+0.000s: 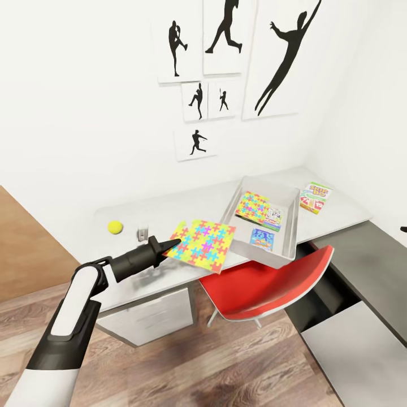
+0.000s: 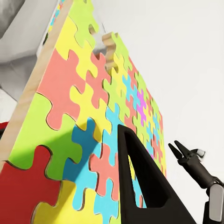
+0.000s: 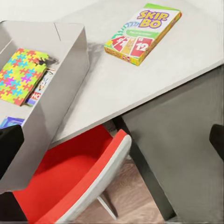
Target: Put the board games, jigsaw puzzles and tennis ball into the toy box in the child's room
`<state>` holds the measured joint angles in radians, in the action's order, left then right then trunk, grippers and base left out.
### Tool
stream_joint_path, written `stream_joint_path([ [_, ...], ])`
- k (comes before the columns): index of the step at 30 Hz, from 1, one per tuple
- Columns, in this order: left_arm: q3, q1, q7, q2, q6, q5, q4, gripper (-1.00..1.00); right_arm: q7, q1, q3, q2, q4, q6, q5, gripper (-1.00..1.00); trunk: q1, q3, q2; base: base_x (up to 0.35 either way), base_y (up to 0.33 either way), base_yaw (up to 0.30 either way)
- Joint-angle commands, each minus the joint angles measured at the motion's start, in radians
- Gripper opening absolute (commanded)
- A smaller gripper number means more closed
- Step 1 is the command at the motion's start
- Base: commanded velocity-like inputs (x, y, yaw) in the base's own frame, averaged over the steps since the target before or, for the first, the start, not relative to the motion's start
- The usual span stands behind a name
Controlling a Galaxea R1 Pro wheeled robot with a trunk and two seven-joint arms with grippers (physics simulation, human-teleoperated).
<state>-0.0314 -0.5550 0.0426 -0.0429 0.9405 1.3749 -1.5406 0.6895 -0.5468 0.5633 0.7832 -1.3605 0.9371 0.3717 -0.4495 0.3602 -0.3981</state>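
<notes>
"SKIP BO", "12" on board game [image 3: 143, 32] box.

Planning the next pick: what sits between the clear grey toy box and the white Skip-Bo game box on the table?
Nothing: in the head view, only bare speckled table separates the toy box from the Skip-Bo box.

The head camera looks forward and down from above onto the pale grey speckled surface [image 1: 169, 206] against the white wall, taking in the clear grey plastic bin [image 1: 285, 237] and the red chair [image 1: 271, 285]. The left wrist camera sits very close to a colourful jigsaw-patterned square [image 2: 93, 121], looking along its face. The right wrist camera looks down from near at the bin [image 3: 70, 65], the chair [image 3: 79, 179] and a white "SKIP BO" box [image 3: 142, 32], all shared with the head view.
</notes>
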Motion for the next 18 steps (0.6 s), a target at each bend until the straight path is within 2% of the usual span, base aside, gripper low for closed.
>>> stream_joint_path([
  [1, -0.001, -0.001, 0.006, -0.001, 0.002, 0.003, -0.001, -1.00, 0.005, -0.001, 0.001, 0.000, 0.000, 0.005, -0.002, 1.00, -0.001, 0.002, -0.002, 0.000, 0.000, 0.000],
  [5, -0.001, -0.001, 0.037, 0.001, 0.001, 0.020, -0.001, -1.00, 0.005, 0.010, -0.001, -0.007, 0.012, 0.042, -0.024, 1.00, -0.001, 0.002, -0.002, 0.000, 0.000, 0.000],
  [14, -0.001, -0.017, 0.077, 0.003, 0.001, 0.026, 0.021, -1.00, 0.007, 0.072, -0.002, -0.023, 0.023, 0.052, -0.033, 1.00, -0.001, 0.002, -0.002, 0.000, 0.000, 0.000],
  [17, -0.003, -0.041, 0.098, 0.005, 0.001, 0.031, 0.035, -1.00, 0.008, 0.100, -0.002, -0.054, 0.023, 0.041, -0.035, 1.00, -0.001, 0.002, -0.002, 0.000, 0.000, 0.000],
  [18, -0.003, -0.041, 0.098, 0.005, 0.001, 0.031, 0.035, -1.00, 0.008, 0.100, -0.002, -0.054, 0.023, 0.041, -0.035, 1.00, -0.001, 0.002, -0.002, 0.000, 0.000, 0.000],
])
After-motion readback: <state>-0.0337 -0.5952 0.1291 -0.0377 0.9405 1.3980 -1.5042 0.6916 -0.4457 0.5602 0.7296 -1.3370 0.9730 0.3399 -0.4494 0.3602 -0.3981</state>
